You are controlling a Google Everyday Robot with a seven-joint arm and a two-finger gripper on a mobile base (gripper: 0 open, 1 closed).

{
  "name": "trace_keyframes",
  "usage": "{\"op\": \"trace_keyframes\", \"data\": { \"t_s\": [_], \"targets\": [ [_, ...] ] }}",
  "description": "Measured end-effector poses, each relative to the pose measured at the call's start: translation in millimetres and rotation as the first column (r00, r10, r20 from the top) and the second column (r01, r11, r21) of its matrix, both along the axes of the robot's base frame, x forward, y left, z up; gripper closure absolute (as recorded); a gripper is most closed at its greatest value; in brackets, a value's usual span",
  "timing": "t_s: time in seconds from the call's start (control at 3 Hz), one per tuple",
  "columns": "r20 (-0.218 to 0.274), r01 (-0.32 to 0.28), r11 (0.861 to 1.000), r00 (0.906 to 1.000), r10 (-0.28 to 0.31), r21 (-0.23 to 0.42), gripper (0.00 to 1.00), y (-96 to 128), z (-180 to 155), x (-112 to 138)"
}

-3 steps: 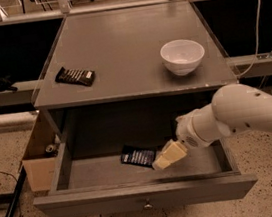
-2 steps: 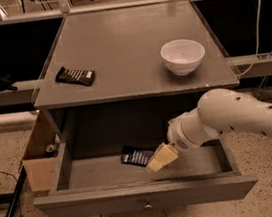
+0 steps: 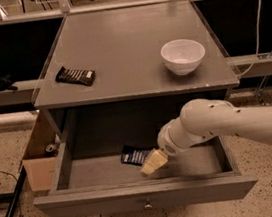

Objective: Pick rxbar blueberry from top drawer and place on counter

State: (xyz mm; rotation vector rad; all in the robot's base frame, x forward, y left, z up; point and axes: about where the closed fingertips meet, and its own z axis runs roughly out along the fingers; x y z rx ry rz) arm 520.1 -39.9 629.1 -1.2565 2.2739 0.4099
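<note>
The top drawer is pulled open below the counter. The rxbar blueberry, a dark navy wrapper with pale text, lies flat on the drawer floor near its middle. My gripper with cream-coloured fingers reaches down into the drawer from the right. It hangs over the bar's right end, very close to it. The white arm comes in from the right edge.
On the counter a black-brown bar lies at the left and a white bowl stands at the right. A cardboard box with a can stands on the floor left of the cabinet. Cables lie on the floor at lower left.
My arm and gripper have moved left inside the drawer, closer over the blue bar's right end. The bar has not moved.
</note>
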Motion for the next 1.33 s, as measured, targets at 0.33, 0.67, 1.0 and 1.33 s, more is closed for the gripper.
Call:
{"op": "trace_keyframes", "data": {
  "t_s": [0.33,0.67,1.0,1.33],
  "targets": [
    [-0.027,-0.018,1.0,0.9995,0.017,-0.011,0.0,22.6,-34.8,9.9],
    [-0.029,-0.024,1.0,0.9993,0.024,-0.01,0.0,28.6,-39.0,10.4],
    [-0.029,-0.024,1.0,0.9993,0.024,-0.01,0.11,28.6,-39.0,10.4],
    [-0.029,-0.024,1.0,0.9993,0.024,-0.01,0.26,28.6,-39.0,10.4]
  ]
}}
